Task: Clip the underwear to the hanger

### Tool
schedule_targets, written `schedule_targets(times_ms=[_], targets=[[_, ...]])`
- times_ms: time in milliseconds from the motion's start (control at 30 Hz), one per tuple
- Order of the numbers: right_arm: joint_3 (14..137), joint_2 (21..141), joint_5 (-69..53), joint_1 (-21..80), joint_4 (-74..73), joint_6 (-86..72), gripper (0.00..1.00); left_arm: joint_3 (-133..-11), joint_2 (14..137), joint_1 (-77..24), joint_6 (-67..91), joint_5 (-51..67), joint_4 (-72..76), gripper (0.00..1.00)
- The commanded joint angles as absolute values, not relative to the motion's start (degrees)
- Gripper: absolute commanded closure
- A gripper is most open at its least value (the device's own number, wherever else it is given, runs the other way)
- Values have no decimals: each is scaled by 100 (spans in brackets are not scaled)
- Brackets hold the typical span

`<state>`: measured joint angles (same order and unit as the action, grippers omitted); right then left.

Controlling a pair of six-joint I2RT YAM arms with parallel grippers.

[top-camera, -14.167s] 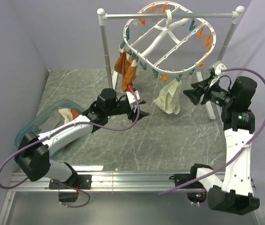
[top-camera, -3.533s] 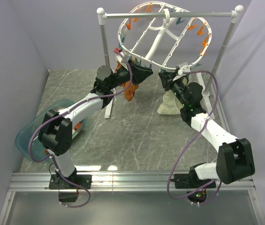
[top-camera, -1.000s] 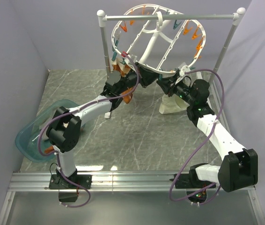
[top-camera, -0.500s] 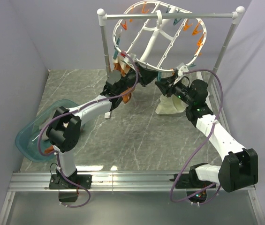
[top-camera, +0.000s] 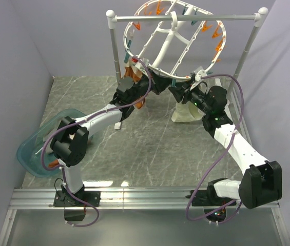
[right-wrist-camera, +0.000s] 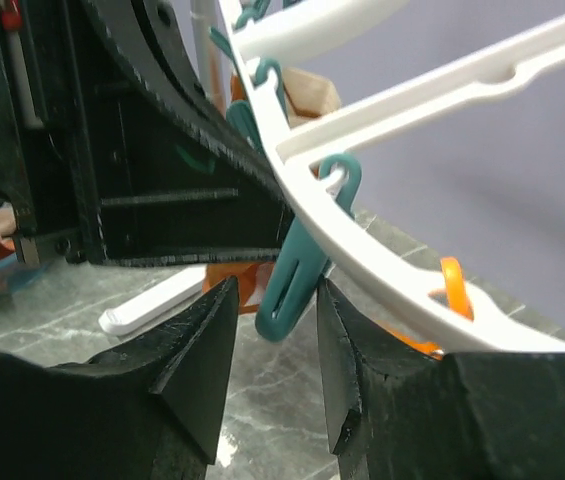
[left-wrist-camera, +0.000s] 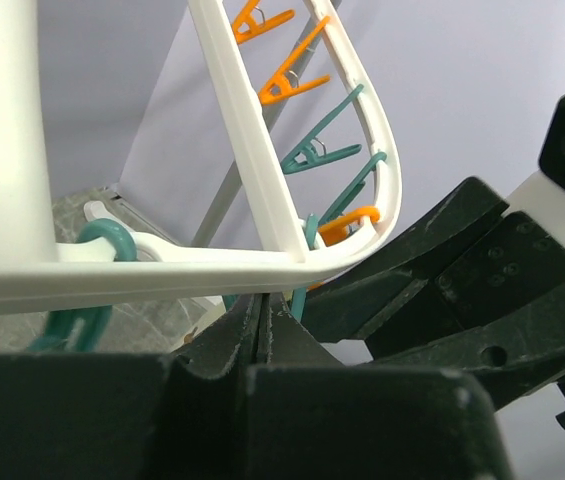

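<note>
White plastic hanger (top-camera: 160, 50) tilts steeply, long axis along the rail (top-camera: 242, 17).

Glossy white plastic hanger (left-wrist-camera: 252, 150), matt cream cloth underwear (top-camera: 183, 116), polished marbled table (top-camera: 150, 148)

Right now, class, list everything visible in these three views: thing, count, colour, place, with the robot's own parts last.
hanger: one, white, tilted, hooked on the rail
clips: many, orange and teal, around the hanger's rim
rail stand: one, white, back of the table
underwear: one, pale cream, below the hanger, behind the right arm
garment: one, orange-brown, below the hanger's left side
basin: one, translucent teal, left table edge, cloth inside
table: one, grey marbled
left arm, right arm: white and black
left claw: black, shut, at the hanger's lower rim
right claw: black, open, either side of a teal clip
</note>
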<state>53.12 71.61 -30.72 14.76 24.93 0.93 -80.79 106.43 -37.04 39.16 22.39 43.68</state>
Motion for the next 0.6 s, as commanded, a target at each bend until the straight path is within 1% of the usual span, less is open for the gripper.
schedule_targets(times_ms=[0, 67, 167, 233, 300, 333, 367, 400, 433, 467, 567], targets=[[5730, 7242, -2953, 1564, 2900, 9, 55, -7998, 10397, -3762, 3832, 2267, 4333, 100], [5783, 7295, -2918, 1564, 2865, 9, 57, -7980, 10380, -3771, 3849, 2268, 4368, 100], [5818, 7374, -2839, 1591, 2848, 53, 62, -8016, 10380, -3771, 3885, 2347, 4368, 100], [5845, 7400, -2804, 1591, 2839, 123, 72, -8033, 10354, -3771, 3911, 2390, 4351, 100], [5845, 7418, -2812, 1591, 2778, 211, 79, -8007, 10318, -3771, 3911, 2391, 4368, 100], [5862, 7427, -2821, 1608, 2708, 272, 80, -8007, 10327, -3762, 3920, 2417, 4377, 100], [5862, 7427, -2821, 1600, 2690, 307, 80, -8007, 10310, -3762, 3929, 2443, 4394, 100], [5854, 7427, -2813, 1617, 2689, 386, 77, -8007, 10310, -3753, 3946, 2452, 4403, 100], [5845, 7427, -2830, 1626, 2646, 413, 72, -8016, 10292, -3753, 3981, 2470, 4403, 100], [5836, 7427, -2821, 1626, 2646, 422, 65, -8033, 10292, -3753, 3990, 2470, 4377, 100], [5801, 7427, -2839, 1652, 2637, 501, 58, -8068, 10292, -3753, 4017, 2478, 4368, 100]])
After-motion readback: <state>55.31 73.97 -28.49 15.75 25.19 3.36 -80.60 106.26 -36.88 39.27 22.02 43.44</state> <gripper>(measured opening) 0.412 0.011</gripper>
